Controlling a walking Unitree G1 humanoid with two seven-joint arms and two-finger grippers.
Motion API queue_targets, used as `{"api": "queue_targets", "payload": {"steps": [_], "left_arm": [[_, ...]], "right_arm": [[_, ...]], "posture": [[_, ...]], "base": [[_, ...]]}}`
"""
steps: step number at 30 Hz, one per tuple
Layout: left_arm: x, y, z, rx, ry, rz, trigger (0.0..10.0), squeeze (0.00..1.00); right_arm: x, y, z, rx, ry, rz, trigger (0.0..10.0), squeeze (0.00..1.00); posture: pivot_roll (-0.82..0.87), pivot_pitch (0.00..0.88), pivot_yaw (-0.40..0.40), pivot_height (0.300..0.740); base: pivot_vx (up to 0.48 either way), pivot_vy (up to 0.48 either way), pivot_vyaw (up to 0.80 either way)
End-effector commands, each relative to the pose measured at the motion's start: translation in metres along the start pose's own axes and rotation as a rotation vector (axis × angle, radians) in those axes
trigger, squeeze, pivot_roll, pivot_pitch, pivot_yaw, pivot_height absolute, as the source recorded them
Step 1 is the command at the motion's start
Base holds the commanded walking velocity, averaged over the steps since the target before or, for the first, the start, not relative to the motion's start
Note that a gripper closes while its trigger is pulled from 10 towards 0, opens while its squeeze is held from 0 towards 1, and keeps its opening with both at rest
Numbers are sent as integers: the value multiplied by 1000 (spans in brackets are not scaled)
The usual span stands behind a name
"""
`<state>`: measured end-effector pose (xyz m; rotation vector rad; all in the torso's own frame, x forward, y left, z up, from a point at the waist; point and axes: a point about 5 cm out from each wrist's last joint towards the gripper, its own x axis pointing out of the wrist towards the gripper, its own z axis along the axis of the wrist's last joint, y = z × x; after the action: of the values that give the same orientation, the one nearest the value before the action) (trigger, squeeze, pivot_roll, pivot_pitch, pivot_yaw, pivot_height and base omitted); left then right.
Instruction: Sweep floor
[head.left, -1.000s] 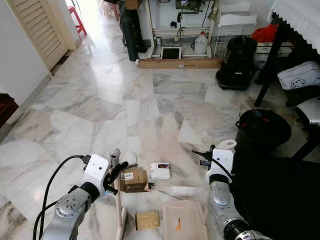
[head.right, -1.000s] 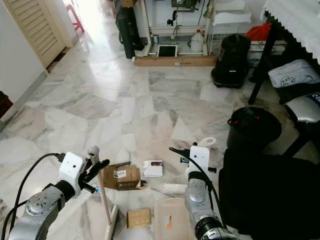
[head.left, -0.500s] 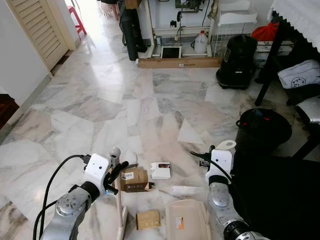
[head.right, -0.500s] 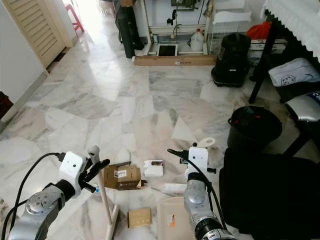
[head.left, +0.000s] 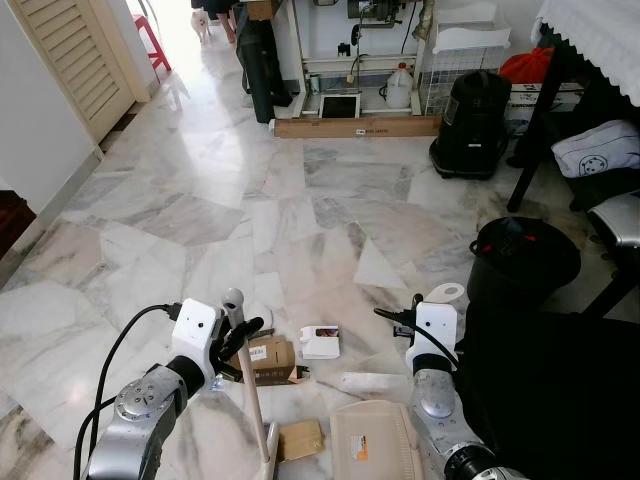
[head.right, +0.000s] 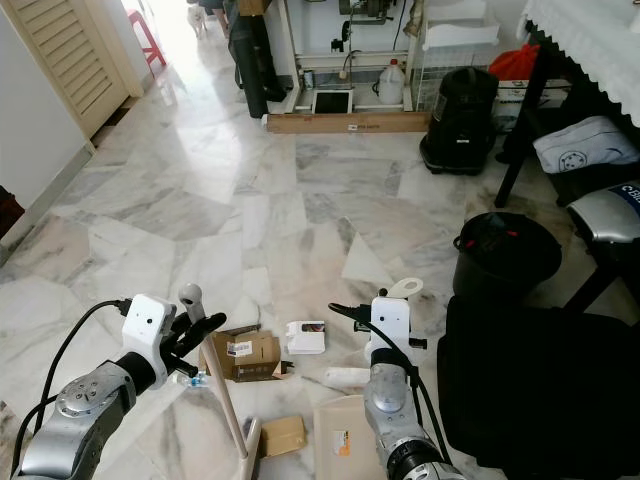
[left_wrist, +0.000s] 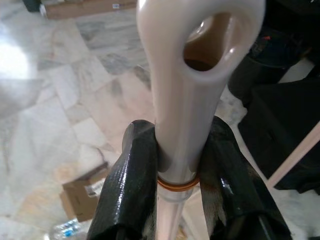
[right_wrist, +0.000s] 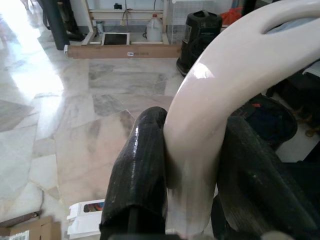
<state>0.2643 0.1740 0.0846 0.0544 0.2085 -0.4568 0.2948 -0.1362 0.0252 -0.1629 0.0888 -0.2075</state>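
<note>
- The left gripper (left_wrist: 175, 170) is clamped on the broom (head.left: 252, 395) just below its holed top; the stick slants down to the floor near the flat tan box (head.left: 270, 358).
- The right gripper (right_wrist: 192, 175) is clamped around the curved handle of the dustpan (head.left: 372, 440), whose pan lies flat on the marble floor (head.left: 300, 200), on the side of the brown box nearer the robot and to its right.
- Doing the step well, as I judge it: keep the pan's lip pressed flat to the floor and draw the broom in short strokes from the brown box toward the pan, so light pieces slide in and do not skip past.
- The boxes look light and may tumble or ride over the bristles; slow, low strokes should carry them better.
- Litter count: one brown box with a white label; one small white box (head.left: 320, 341) just right of it; one flat tan box (head.left: 302, 439) nearer the robot, beside the broom head; one pale tube-like scrap (head.left: 370, 381) between the white box and the pan; one clear bottle (left_wrist: 65, 230) beside the brown box.
- One black bin (head.left: 524, 258) stands well to the right of the brown box.
</note>
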Motion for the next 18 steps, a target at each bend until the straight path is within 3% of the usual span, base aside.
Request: {"api": "queue_targets", "payload": {"steps": [1,12,18], "left_arm": [[2,0,0,-82,1,-23,10000,0],[6,8,14,-221,-67,-27,10000,0],[8,12,29,-314,-163,-12,10000,0]], "right_arm": [[-10,3,-16,-24,84,16,10000,0],[-4,-11,-17,-31,102,-10,10000,0],[-1,-12,-15,-23,94,-8,10000,0]], "posture": [[190,75,105,740],[185,68,98,740],[181,61,94,740]], "base": [[0,0,0],[0,0,0],[0,0,0]]}}
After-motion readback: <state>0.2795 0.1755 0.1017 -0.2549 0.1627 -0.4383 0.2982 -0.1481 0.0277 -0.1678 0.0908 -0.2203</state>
